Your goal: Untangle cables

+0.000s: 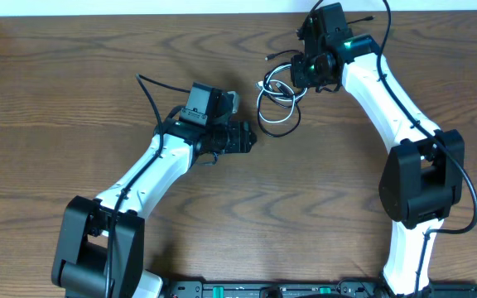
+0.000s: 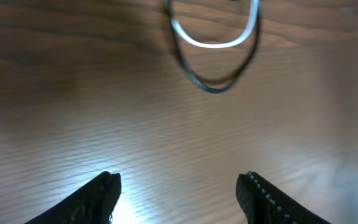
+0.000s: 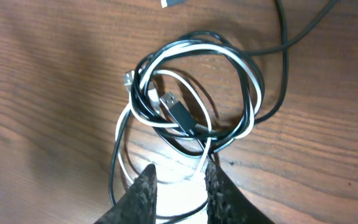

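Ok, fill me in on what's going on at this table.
Two robot arms are working on a tangle of cables, one white, the rest black, coiled together on the table. The right gripper sits at the bundle, jaws slightly apart over a white loop. The left gripper is open and empty, just short of the loops. Nothing is separated yet.

The overhead view looks straight down on the whole tabletop (image 1: 56, 83) from afar. The left wrist view skims low past the left claw (image 2: 178, 196); the right wrist view looks down closely past the right claw (image 3: 179, 186). All three share the cables (image 1: 277, 103).
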`<state>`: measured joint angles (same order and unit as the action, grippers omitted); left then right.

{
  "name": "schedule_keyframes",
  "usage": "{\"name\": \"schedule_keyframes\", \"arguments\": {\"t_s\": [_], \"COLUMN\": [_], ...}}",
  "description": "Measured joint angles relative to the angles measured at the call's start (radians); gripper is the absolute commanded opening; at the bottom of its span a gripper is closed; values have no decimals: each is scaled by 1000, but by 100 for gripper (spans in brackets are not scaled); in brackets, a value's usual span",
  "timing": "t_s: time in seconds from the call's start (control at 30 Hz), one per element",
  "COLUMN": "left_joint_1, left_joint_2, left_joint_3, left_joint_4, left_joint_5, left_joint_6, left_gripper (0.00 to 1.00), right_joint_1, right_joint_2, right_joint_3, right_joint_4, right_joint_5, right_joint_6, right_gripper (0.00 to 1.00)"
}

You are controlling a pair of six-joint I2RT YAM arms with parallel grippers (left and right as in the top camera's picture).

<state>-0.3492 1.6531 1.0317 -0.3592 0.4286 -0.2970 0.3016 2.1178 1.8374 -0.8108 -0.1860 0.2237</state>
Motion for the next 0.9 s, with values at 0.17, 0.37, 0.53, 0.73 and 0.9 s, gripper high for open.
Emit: {"name": "schedule_keyframes", "arguments": {"t_s": [0.17,0.37,0.53,0.73,0.9], "left_joint_1": [13,14,14,14,14], "left_joint_2": [0,0,0,0,0], "left_joint_3": [0,0,0,0,0], "left_joint_4": [-2,-5,-21,-36,-35], "left_joint_5": [-80,-166,-196,-237,-255], "left_joint_6": [-1,4,15,22,29], "left_gripper": [63,63,63,63,63], "right_joint_1": [3,31,54,56,52], "right_joint_2": [4,79,197,225,228], "right_joint_3": [0,0,0,21,27], "right_joint_4": [-21,-26,-11,-7,-18], "right_joint_5": [0,0,20,43,45], "right_joint_6": [0,0,0,1,2], "right_gripper": [24,26,29,17,14]}}
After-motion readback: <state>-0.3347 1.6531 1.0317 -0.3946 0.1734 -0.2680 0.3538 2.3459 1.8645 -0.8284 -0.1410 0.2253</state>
